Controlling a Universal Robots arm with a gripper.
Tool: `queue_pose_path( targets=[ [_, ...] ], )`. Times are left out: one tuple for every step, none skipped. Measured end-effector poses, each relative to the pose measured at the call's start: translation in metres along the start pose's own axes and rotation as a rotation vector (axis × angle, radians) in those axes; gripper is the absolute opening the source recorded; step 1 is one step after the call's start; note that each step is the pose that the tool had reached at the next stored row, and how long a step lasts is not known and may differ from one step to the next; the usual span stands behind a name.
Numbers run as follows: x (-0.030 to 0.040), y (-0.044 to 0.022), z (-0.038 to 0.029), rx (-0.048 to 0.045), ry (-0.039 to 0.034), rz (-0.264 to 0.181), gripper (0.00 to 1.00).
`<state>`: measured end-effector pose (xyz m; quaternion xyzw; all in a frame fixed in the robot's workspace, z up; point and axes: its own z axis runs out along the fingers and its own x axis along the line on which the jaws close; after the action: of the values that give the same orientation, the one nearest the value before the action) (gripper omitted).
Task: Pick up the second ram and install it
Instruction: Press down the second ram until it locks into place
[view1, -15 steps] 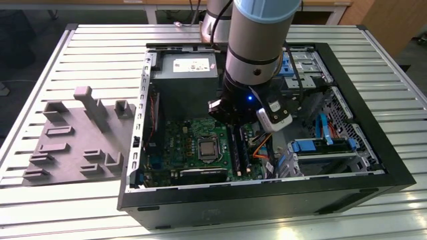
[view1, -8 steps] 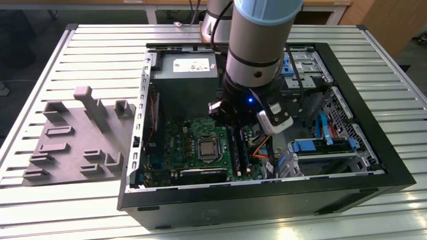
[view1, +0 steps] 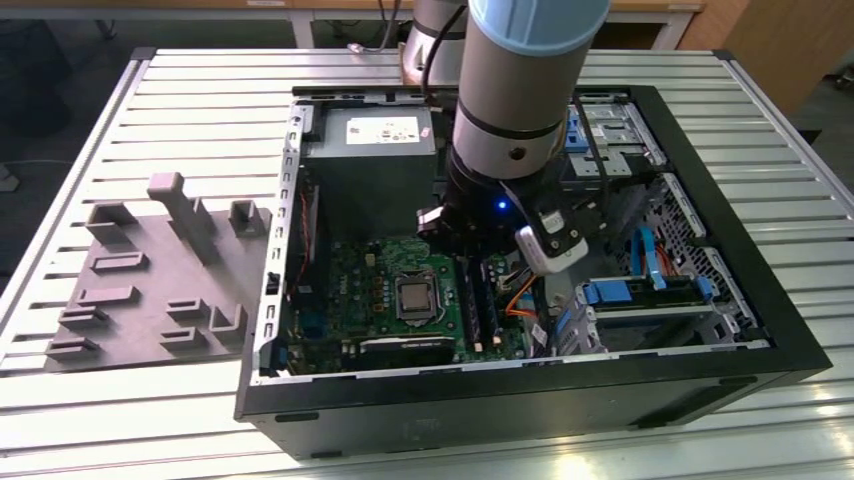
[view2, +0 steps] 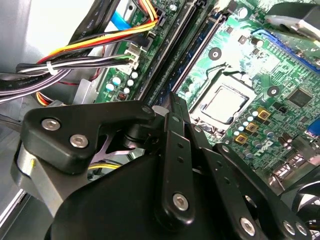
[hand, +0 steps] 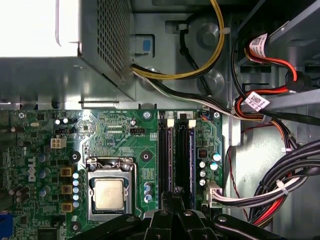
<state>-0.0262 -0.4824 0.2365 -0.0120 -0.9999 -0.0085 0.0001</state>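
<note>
One thin dark stick, the second ram (hand: 170, 155), stood on edge in a long black slot (hand: 163, 155) of the green motherboard (hand: 115, 130), beside the silver processor socket (hand: 109, 192). Right over its near end sat the gripper (hand: 175, 192), fingers drawn together; whether they pinched the stick I could not tell. Bundled cables (hand: 280, 190) ran alongside, the red ones carrying white printed tags (hand: 257, 47). Behind the board, the grey power supply (view1: 367, 150) bore a white sticker too small to read. Outside the black computer case (view1: 534, 400), a grey fixture block (view1: 147, 290) lay on the slatted table (view1: 747, 440)
</note>
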Motion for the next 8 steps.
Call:
queue_pose_path(
  targets=[
    [0.0,-0.0005,0.0,0.0,0.0,0.0,0.11],
    [0.0,-0.0009,0.0,0.0001,0.0,0.0,0.11],
    [0.0,-0.0013,0.0,0.0,0.0,0.0,0.11],
    [0.0,-0.0018,0.0,0.0,0.0,0.0,0.11],
    [0.0,-0.0023,0.0,-0.0001,0.0,0.0,0.11],
    [-0.0001,-0.0028,0.0,0.0,0.0,0.0,0.11],
    [-0.0001,-0.0033,-0.0001,0.0,0.0001,0.0,0.11],
    [-0.0001,-0.0038,0.0,-0.0001,0.0,0.0,0.11]
  ],
)
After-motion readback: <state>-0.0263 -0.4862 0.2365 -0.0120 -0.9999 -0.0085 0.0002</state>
